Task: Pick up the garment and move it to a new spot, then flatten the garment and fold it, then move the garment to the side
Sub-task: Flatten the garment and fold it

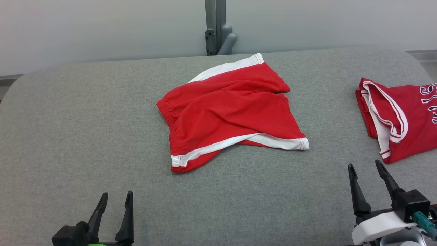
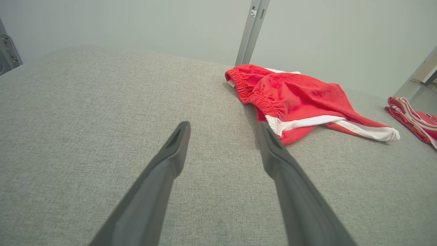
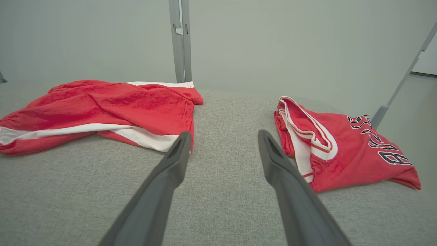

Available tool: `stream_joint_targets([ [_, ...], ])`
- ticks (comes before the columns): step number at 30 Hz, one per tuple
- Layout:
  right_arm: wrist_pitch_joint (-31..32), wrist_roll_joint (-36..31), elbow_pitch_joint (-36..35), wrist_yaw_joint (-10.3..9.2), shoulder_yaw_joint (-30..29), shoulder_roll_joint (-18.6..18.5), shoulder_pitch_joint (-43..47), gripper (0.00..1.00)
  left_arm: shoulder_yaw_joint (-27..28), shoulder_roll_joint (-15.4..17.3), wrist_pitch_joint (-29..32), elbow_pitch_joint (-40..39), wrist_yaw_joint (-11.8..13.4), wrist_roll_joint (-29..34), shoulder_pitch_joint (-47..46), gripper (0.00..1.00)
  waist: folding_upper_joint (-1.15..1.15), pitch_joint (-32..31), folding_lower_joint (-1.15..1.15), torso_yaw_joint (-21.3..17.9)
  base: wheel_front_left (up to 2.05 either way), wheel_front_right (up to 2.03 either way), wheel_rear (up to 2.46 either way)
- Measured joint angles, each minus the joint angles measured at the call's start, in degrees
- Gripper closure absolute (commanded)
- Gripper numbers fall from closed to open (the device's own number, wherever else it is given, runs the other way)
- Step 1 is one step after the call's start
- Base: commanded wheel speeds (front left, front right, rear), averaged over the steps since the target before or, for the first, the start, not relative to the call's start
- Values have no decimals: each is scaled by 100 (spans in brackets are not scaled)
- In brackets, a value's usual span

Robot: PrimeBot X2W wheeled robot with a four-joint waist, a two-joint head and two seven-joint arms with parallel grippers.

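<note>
While shorts (image 1: 232, 109) lie bunched, jersey (image 1: 406, 133) (lettered) is cropped.

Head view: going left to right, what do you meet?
Open left gripper → red shorts with white trim → red jersey at the right edge. The open right gripper sits under the jersey in the picture, so it is left out.

The left end effector (image 1: 117, 193) sits at the lower left of the head view, its two dark fingers (image 1: 128, 215) spread apart and empty. The right end effector (image 1: 364, 163) reaches slightly further forward, likewise parted, holding nothing.
</note>
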Motion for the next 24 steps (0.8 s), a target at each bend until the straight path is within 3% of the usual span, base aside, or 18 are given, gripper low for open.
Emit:
stream_joint_targets([
  [10, 0, 74, 146, -1, 254, -89, -220, 0, -246, 24, 0, 231, 0, -107, -100, 0, 0, -33, 0, -40, 0, 0, 0],
  [16, 0, 226, 1190, 0, 1061, -565, -1390, 0, -988, 210, 0, 1110, 0, -383, -1277, 0, 0, 343, 0, -69, 0, 0, 0],
  [24, 296, 482, 2750, 0, 1995, -614, -2822, 0, -1981, 220, 0, 2182, -1, -1020, -2524, 0, 0, 1001, 0, -4, 0, 0, 0],
])
